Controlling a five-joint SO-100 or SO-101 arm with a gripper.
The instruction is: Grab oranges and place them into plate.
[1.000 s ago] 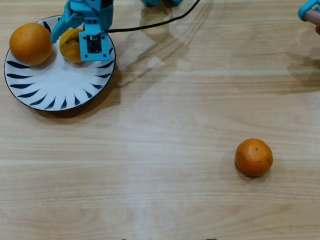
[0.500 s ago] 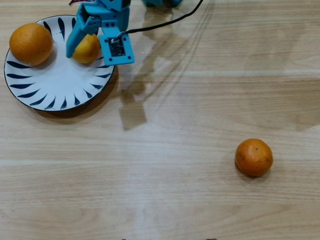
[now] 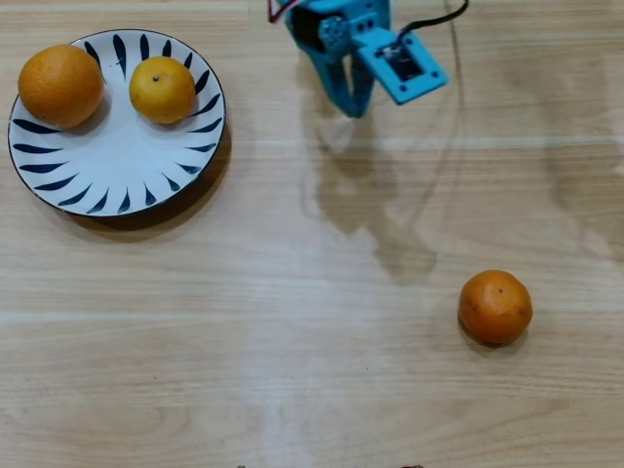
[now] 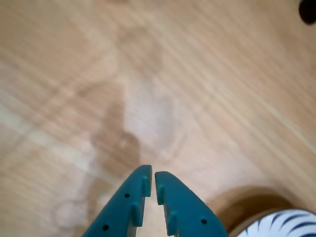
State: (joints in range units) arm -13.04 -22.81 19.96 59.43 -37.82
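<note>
The fingers (image 4: 152, 178), nearly together and empty, hover well apart from the lone small orange (image 3: 495, 307) on the counter (image 3: 292, 370).

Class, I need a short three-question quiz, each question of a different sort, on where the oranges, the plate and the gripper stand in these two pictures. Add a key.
1. How many oranges lie on the plate in the overhead view?
2. True or false: the gripper holds an orange in the wrist view.
3. In the overhead view, the orange off the plate lies: A) at upper left, B) at lower right, C) under the arm.

Key
1. Two: the large orange and the yellow-orange one.
2. False: the fingers are nearly together with nothing between them.
3. B: the lone orange rests on the table, apart from the arm.
</note>
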